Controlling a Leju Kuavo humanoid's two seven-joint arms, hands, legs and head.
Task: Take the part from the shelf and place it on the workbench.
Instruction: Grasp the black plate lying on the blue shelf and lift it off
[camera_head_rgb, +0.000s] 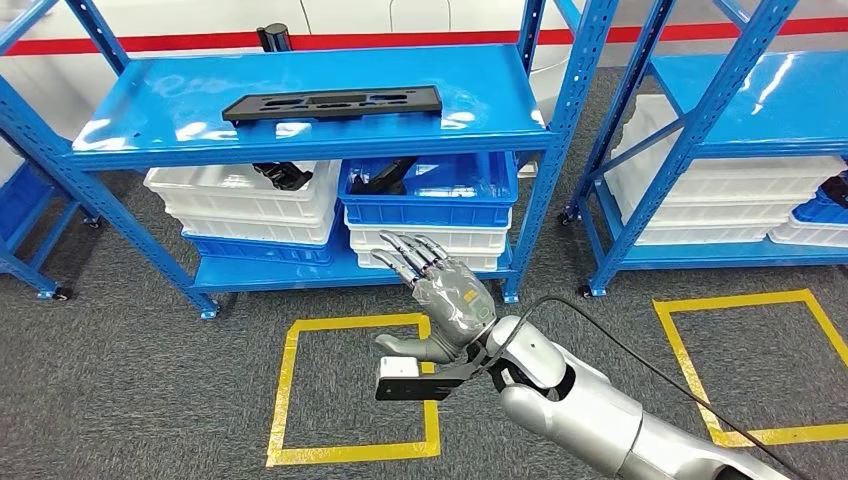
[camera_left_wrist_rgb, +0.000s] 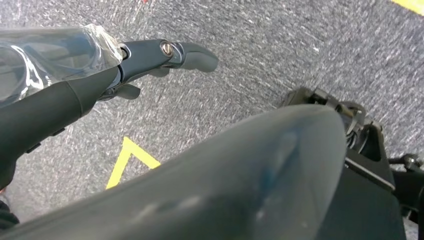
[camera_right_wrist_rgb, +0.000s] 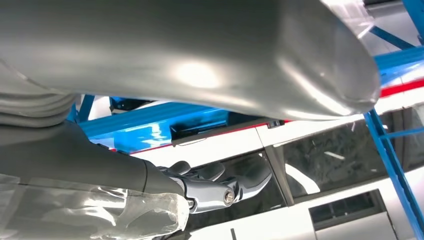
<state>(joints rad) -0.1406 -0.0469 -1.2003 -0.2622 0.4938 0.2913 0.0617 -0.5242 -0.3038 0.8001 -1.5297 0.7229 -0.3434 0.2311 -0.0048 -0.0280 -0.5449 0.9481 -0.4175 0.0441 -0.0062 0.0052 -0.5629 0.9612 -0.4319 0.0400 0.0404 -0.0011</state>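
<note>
A long flat black part (camera_head_rgb: 332, 103) with cut-outs lies on the top board of the blue shelf (camera_head_rgb: 150, 100), near its middle. My right hand (camera_head_rgb: 445, 295) is raised in front of the shelf, short of the part, with its fingers spread and nothing in it. The right wrist view shows that hand's fingers (camera_right_wrist_rgb: 215, 185) against a white vehicle with dark windows. My left hand (camera_left_wrist_rgb: 100, 70) hangs over the grey floor with fingers extended and nothing held.
White bins (camera_head_rgb: 245, 195) and a blue bin (camera_head_rgb: 430, 190) are stacked on the lower shelf. A second blue shelf (camera_head_rgb: 760, 110) with white bins stands at the right. Yellow tape squares (camera_head_rgb: 285, 400) mark the grey carpet. A black cable (camera_head_rgb: 640, 360) runs along my right arm.
</note>
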